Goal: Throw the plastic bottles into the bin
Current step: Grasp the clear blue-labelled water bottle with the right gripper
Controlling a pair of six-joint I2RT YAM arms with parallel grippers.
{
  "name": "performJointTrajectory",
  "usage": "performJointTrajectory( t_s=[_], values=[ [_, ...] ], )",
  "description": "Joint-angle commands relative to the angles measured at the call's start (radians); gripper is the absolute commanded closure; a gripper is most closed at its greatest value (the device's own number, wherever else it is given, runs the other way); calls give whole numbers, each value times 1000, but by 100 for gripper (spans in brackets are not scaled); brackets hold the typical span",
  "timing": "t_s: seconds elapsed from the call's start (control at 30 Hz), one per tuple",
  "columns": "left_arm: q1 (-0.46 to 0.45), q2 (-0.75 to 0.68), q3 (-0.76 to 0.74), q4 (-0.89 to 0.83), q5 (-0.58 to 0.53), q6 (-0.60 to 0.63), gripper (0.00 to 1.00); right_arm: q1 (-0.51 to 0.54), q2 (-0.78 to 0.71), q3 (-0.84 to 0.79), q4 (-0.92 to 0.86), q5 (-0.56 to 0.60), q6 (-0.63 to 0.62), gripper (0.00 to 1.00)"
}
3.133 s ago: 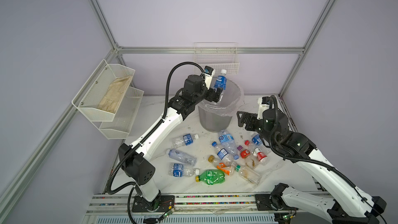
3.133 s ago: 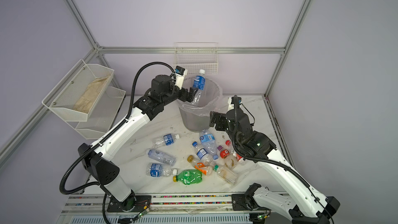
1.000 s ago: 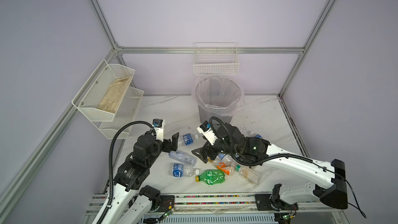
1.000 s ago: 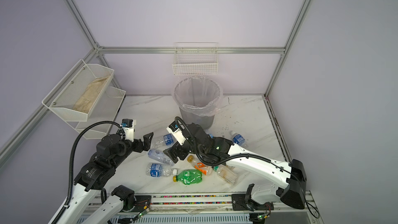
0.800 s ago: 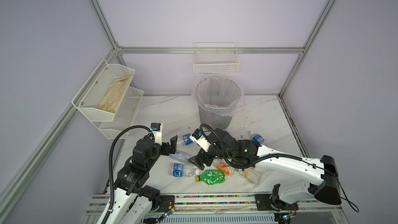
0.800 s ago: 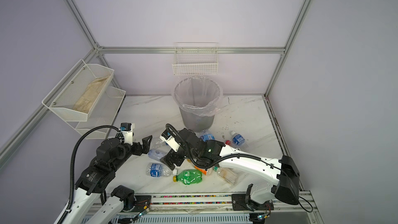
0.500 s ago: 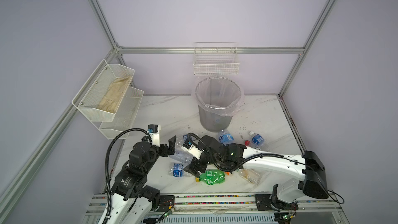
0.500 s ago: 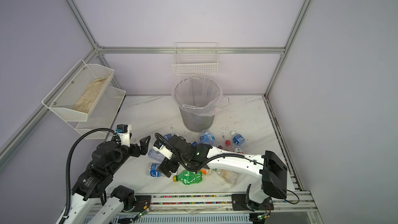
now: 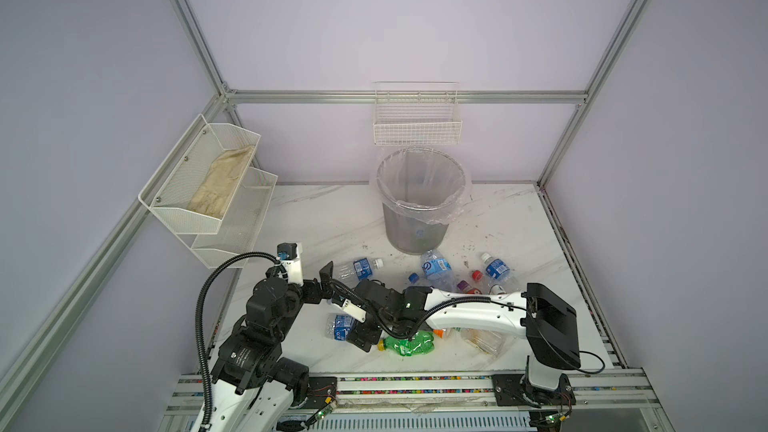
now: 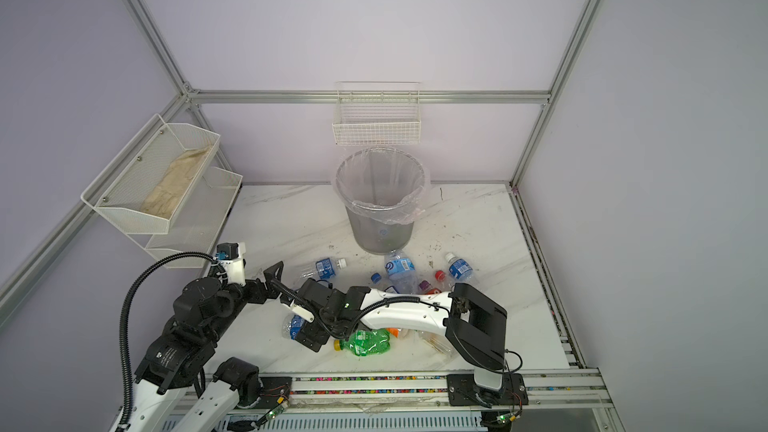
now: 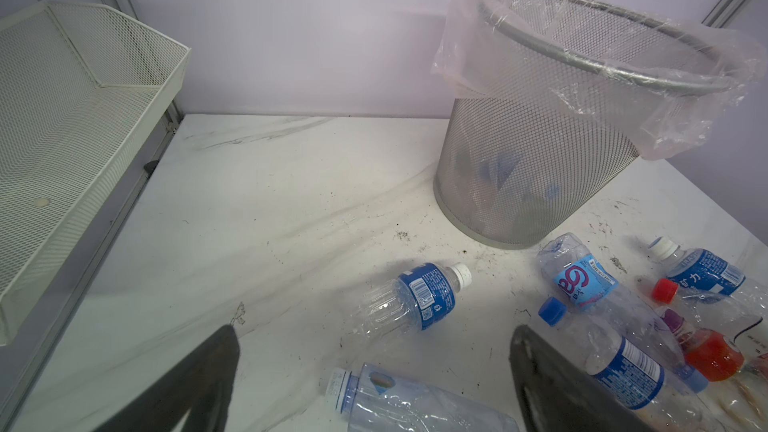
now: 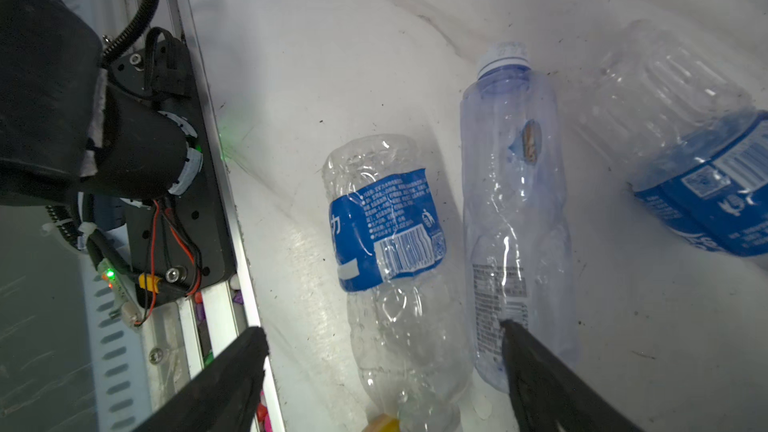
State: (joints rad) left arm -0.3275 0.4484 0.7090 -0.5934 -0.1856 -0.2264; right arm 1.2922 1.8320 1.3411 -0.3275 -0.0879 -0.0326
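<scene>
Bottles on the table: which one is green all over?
The green bottle with the yellow cap, lying at the front of the table. Its whole body is green; the other bottles are see-through, most with blue labels.

Seeing a crumpled clear bottle [image 12: 386, 234] with a blue label lying on its side between the spread jaws of the right gripper [image 12: 382, 330]. Noting a blue-tinted bottle [image 12: 515, 209] lying parallel just beside it, partly under one fingertip, and a green bottle [image 9: 409, 344] lying close by that gripper. Finding more plastic bottles [image 11: 415, 297] lying scattered ahead of the left gripper [image 11: 374, 331], and the bin [image 11: 540, 139] standing upright beyond them, bag-lined, blue shapes showing through its mesh.
</scene>
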Motion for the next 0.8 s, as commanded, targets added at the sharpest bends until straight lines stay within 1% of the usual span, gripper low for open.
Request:
performJointTrajectory(
  t_s=[0.0, 0.23, 0.67, 0.77],
  values=[
    [5, -11, -34, 16, -20, -16, 0, 12, 30, 34, -22, 37, -29, 11],
    [5, -19, -34, 14, -29, -21, 0, 23, 81, 47, -19, 61, -32, 14],
    [5, -22, -34, 12, -31, -22, 0, 39, 178, 72, -56, 186, -29, 19],
    [5, -23, -34, 11, -31, -22, 0, 40, 191, 80, -68, 215, -29, 24]
  ],
)
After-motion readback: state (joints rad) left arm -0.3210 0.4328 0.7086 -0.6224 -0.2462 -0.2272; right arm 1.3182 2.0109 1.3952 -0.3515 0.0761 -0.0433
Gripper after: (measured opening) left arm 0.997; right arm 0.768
